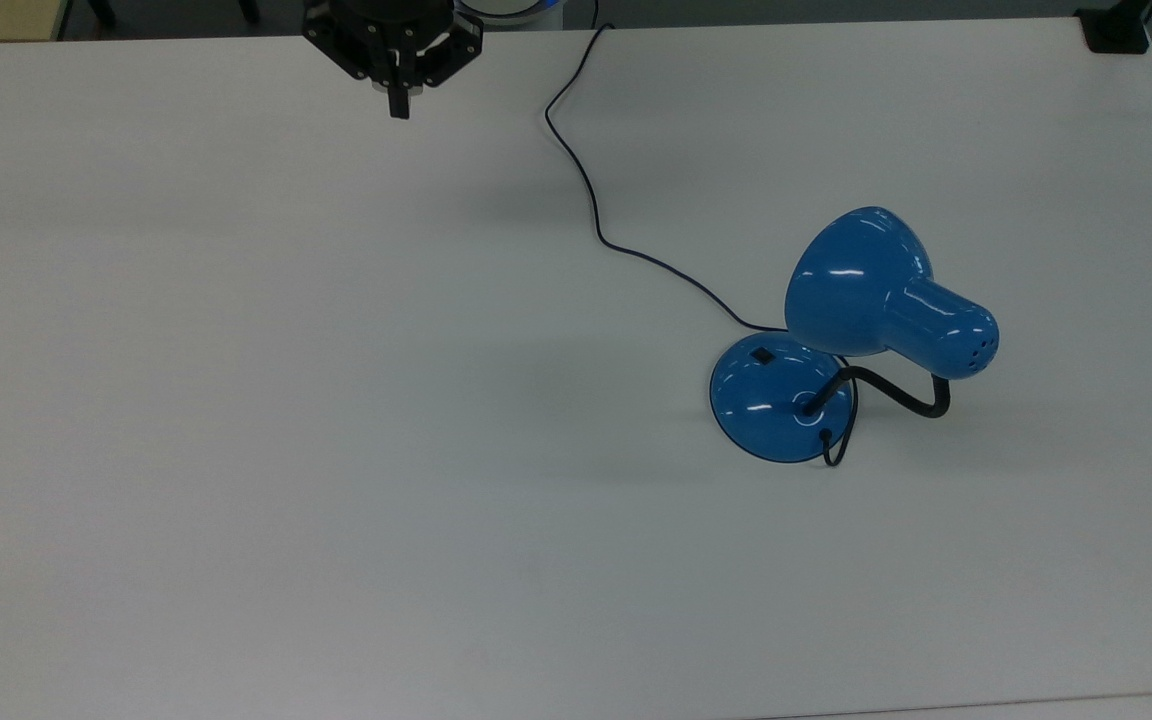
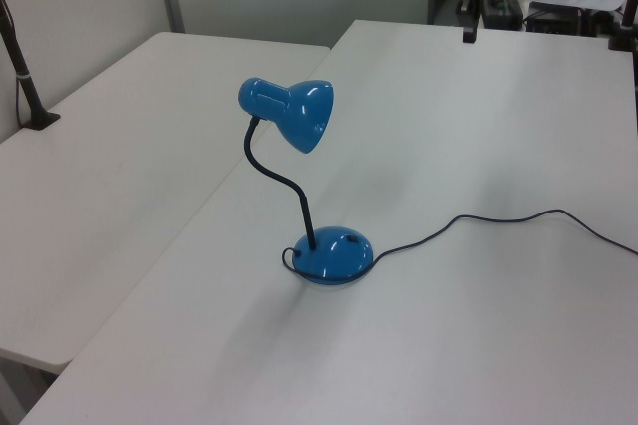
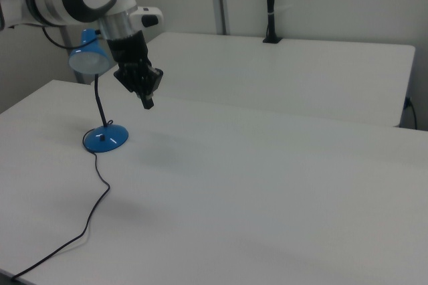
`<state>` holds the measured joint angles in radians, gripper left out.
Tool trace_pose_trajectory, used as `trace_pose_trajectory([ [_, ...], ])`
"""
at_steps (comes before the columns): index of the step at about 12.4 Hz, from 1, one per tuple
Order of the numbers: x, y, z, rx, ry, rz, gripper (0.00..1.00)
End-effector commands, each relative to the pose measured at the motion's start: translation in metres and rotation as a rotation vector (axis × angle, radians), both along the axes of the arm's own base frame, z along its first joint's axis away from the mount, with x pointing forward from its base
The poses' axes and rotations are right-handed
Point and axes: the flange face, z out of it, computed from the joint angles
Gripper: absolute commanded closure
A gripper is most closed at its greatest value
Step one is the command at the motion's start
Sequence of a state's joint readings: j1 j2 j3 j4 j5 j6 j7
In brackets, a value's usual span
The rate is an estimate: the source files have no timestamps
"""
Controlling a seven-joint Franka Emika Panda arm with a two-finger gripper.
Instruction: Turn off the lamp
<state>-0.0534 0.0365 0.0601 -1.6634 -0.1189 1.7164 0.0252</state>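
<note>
The blue lamp stands upright on the white table (image 1: 336, 450), with its cone shade (image 1: 861, 278) bent over on a black gooseneck (image 1: 896, 392). Its round base (image 1: 776, 405) carries a small black switch (image 1: 762, 354). A thin dark cord (image 1: 588, 195) runs from the base to the table's far edge. I see no glow from the shade (image 2: 296, 113). My gripper (image 1: 398, 104) hangs shut and holds nothing, far from the lamp at the top view's upper left. In the right view the gripper (image 3: 147, 103) is high above the table, to the right of the base (image 3: 105, 139).
A second white table (image 2: 120, 146) adjoins this one on the left view's left, with a black clamped pole (image 2: 20, 66) on it. A black object (image 1: 1116, 28) sits at the top view's upper right corner. The cord (image 3: 93, 211) trails across the right view's lower left.
</note>
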Motion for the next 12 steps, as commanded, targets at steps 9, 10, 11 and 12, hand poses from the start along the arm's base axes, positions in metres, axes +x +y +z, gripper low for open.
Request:
trace_pose_trajectory([
  [9,-0.010,-0.016,0.022,-0.011,-0.010,-0.111,0.00],
  [10,-0.013,-0.016,0.023,-0.012,0.005,-0.114,0.00],
  [11,-0.014,-0.015,0.022,-0.011,0.012,-0.114,0.00],
  [12,-0.014,-0.015,0.022,-0.011,0.014,-0.112,0.00],
])
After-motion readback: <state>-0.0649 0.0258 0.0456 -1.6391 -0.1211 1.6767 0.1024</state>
